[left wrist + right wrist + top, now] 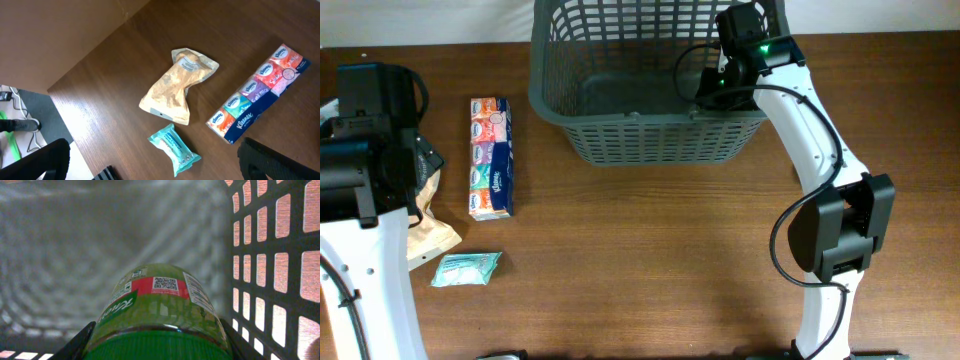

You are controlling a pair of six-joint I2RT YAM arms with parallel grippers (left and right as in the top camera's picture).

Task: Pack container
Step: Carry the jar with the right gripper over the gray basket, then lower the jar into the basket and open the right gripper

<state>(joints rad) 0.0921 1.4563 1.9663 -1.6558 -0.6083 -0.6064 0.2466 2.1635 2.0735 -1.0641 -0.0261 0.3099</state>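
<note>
Overhead: one container (650, 140), a dark grey lattice basket, stands at the far middle of the table (650, 260). The right arm (810, 120) bends up from the near right and over the basket's right rim, its wrist dipped inside. The left arm (370, 130) hangs over the table's left side, above one tan pouch (430, 235). One Kleenex tissue multipack (490, 158) and one teal wipes packet (466, 268) lie near it, none touching.

Left wrist: the three items lie below the left gripper (150, 170), whose fingers are spread wide and hold nothing.

Right wrist: the right gripper (160, 352) is clamped on one green-lidded jar (155, 300), inside the container, with the lattice wall just to the right
</note>
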